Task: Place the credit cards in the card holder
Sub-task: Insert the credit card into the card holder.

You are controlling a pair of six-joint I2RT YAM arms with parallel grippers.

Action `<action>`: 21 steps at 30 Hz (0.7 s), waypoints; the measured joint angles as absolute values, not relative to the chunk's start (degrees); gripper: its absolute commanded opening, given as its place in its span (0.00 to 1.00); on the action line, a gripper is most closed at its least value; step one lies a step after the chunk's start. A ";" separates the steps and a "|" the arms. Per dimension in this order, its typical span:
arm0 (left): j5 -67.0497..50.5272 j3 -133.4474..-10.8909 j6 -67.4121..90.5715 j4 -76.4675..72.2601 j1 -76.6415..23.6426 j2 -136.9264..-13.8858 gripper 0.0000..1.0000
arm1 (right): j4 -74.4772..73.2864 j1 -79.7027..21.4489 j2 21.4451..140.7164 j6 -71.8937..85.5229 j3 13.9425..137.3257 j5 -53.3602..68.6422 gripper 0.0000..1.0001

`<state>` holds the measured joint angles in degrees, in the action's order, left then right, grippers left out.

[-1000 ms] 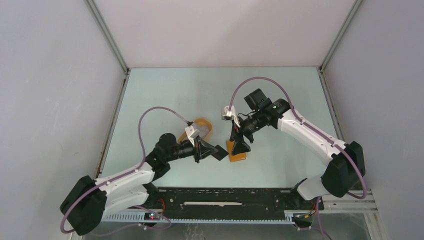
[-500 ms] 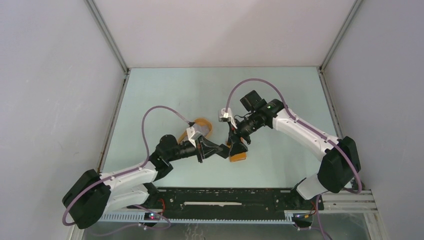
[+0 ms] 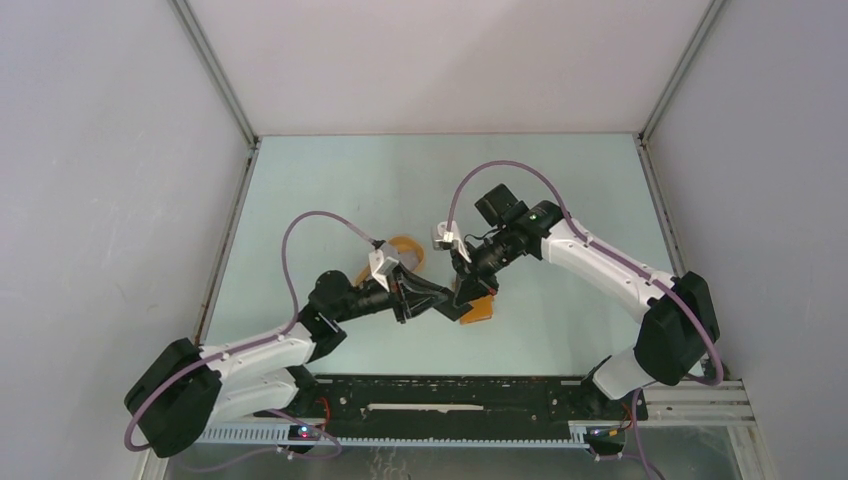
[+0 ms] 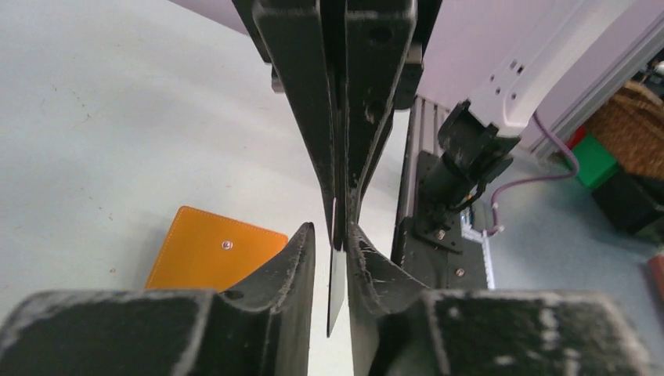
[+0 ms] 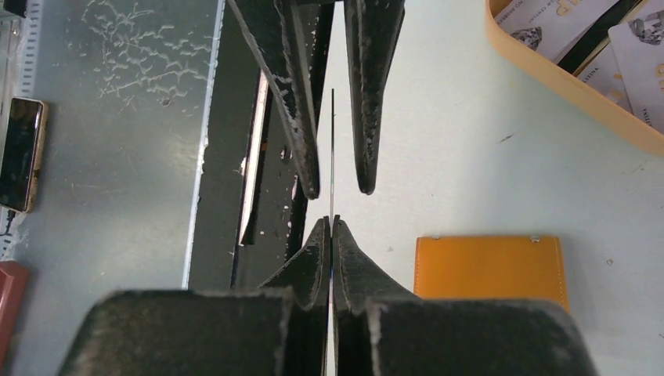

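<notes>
Both tools meet tip to tip above the middle of the bench (image 3: pixel 400 180), with one card (image 5: pixel 332 149) standing on edge between them. The right tool (image 5: pixel 330 229) is closed on this card: in its own wrist view the two fingers press together with the thin edge of the card running straight up out of them. The left tool (image 5: pixel 337 186) faces it from the other side with its fingers a little apart, and the card passes between them with a gap showing on each side, so it is open and has no hold on the card. From the left wrist the same card (image 4: pixel 337 290) hangs between that tool's own fingertips (image 4: pixel 301 251), while the right tool's fingers clamp it higher up. The wallet (image 3: pixel 478 312) lies flat on the bench, orange outside up, below the meeting tips and slightly to their near side, touching neither tool. An orange tray (image 5: pixel 564 82) sits behind the left tool on the bench, with more pale printed cards (image 5: pixel 626 47) lying in it.
</notes>
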<state>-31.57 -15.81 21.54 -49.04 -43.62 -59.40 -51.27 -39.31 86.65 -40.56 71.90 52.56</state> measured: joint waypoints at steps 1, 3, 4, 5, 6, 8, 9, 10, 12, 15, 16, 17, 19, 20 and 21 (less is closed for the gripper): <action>-31.18 -15.81 22.24 -49.28 -43.62 -59.07 0.42 | -51.29 -39.31 86.65 -40.56 71.88 52.66 0.00; -30.11 -15.73 23.14 -50.02 -43.62 -58.13 0.56 | -51.37 -39.27 86.65 -40.53 71.88 52.84 0.00; -29.43 -15.62 24.01 -50.57 -43.62 -57.23 0.62 | -51.40 -39.05 86.65 -40.53 71.88 53.06 0.00; -28.58 -15.33 24.38 -51.48 -43.62 -56.36 0.67 | -51.42 -38.76 86.65 -40.47 71.88 53.30 0.00; -27.92 -14.85 24.95 -52.36 -43.62 -55.44 0.70 | -51.44 -38.44 86.65 -40.42 71.88 53.56 0.00; -26.02 -12.93 26.09 -54.35 -43.59 -52.64 0.72 | -51.46 -37.43 86.63 -40.29 71.88 54.81 0.00; -25.26 -11.92 26.65 -55.24 -43.59 -51.44 0.73 | -51.46 -36.64 86.61 -40.16 71.88 55.75 0.00; -24.60 -11.14 27.09 -55.81 -43.59 -50.50 0.73 | -51.48 -35.88 86.56 -39.97 71.88 56.53 0.00; -23.27 -9.54 28.47 -57.45 -43.59 -49.34 0.73 | -51.46 -34.28 86.39 -39.46 71.88 58.74 0.00; -21.26 -7.57 31.11 -60.42 -43.59 -49.63 0.73 | -51.31 -32.21 85.84 -37.95 71.88 62.48 0.00; -20.51 -6.85 32.40 -62.37 -43.59 -50.46 0.73 | -51.22 -31.73 85.71 -37.34 71.88 63.59 0.00; -20.25 -6.68 32.88 -62.96 -43.59 -50.78 0.72 | -51.07 -31.18 85.65 -36.69 71.88 65.04 0.00; -19.42 -6.09 34.92 -65.98 -43.59 -52.56 0.69 | -50.81 -30.37 85.62 -35.51 71.88 67.16 0.00; -19.09 -6.04 36.03 -67.51 -43.59 -53.84 0.68 | -50.70 -29.89 85.62 -34.74 71.88 68.51 0.00; -18.79 -6.04 36.93 -69.21 -43.59 -55.33 0.65 | -50.54 -29.54 85.62 -34.20 71.88 69.60 0.00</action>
<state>-18.79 -6.04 36.93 -69.21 -43.59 -55.33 -50.54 -29.54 85.62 -34.20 71.88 69.60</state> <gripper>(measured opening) 0.702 0.008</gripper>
